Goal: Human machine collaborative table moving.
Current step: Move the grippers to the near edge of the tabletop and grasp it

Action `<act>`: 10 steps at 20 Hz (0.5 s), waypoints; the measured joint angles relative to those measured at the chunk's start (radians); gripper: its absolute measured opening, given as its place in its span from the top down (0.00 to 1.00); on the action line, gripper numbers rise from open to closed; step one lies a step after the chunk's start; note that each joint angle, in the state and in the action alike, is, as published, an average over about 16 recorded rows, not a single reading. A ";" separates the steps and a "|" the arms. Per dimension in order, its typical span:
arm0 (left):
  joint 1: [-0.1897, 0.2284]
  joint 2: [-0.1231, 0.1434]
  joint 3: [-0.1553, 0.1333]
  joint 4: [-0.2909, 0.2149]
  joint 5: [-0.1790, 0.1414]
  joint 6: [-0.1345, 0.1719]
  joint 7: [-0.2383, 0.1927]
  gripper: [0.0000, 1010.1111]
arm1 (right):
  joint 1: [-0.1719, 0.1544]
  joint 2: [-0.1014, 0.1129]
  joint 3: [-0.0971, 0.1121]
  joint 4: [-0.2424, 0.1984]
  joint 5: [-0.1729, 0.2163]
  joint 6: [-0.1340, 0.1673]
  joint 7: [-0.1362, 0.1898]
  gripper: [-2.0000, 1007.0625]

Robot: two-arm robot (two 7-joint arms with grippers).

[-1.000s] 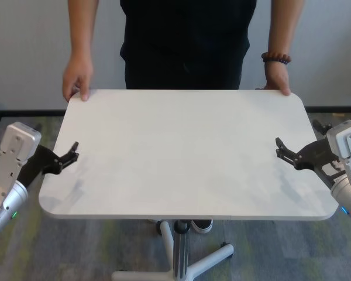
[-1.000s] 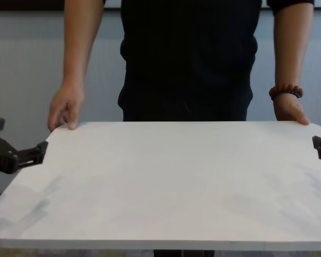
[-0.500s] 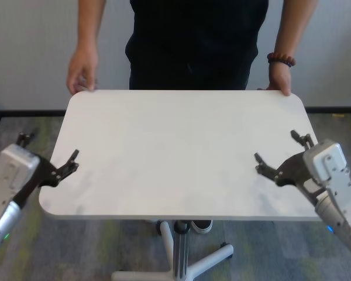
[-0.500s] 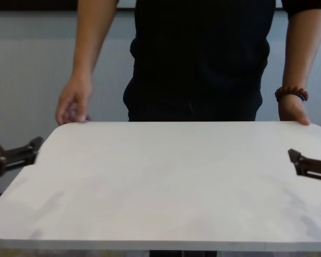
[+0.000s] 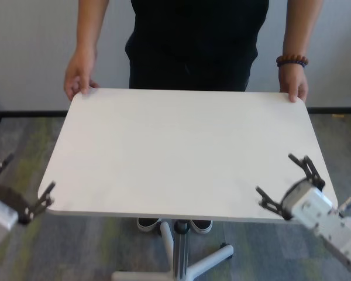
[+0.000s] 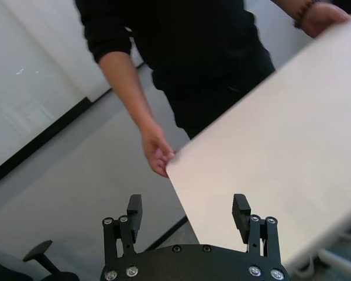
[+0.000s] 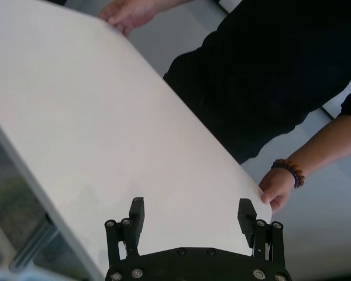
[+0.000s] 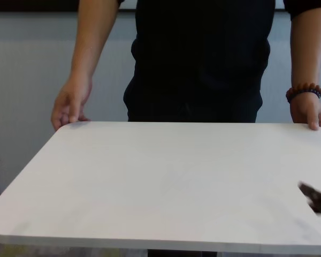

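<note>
**Both grippers spread at the table's near corners**

Overhead, the table [image 5: 181, 152], a white rounded-corner top on a slim pole, stands between the human [image 5: 193, 41], whose hands rest on its far corners, and the robot. Left gripper [image 5: 20, 196] stands open beside the near-left corner; right gripper [image 5: 286, 181] open over the near-right edge. Wrist views show both sets of fingers spread, holding nothing.

counter [image 5: 181, 152]: looked like smooth white laminate, matt with a faint marbling and a thin edge.
pole [image 5: 180, 249]: under the counter, was shiny silver metal.
floor [image 5: 29, 152]: around the counter, was rough grey-green carpet.
shirt [image 5: 193, 41]: beyond the counter, was plain black matt cloth.
bracelet [image 5: 291, 60]: was made of brown, glossy, wood-like beads.
right hand [image 5: 289, 181]: at the counter's near corner, was matt black skeletal plastic on a silver-grey housing.
</note>
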 joint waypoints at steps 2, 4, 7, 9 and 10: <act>0.040 0.018 -0.008 -0.013 0.041 -0.002 0.023 0.01 | -0.020 0.020 -0.011 -0.027 -0.044 0.038 -0.007 0.01; 0.071 0.031 -0.011 -0.017 0.086 -0.004 0.044 0.01 | -0.034 0.036 -0.023 -0.045 -0.087 0.076 -0.011 0.01; 0.100 0.039 -0.006 -0.008 0.161 -0.003 0.071 0.01 | -0.047 0.050 -0.042 -0.054 -0.146 0.125 -0.013 0.01; 0.108 0.038 0.004 0.006 0.215 0.002 0.088 0.01 | -0.049 0.052 -0.056 -0.050 -0.181 0.152 -0.013 0.01; 0.108 0.034 0.011 0.015 0.244 0.005 0.096 0.01 | -0.049 0.051 -0.062 -0.046 -0.196 0.163 -0.012 0.01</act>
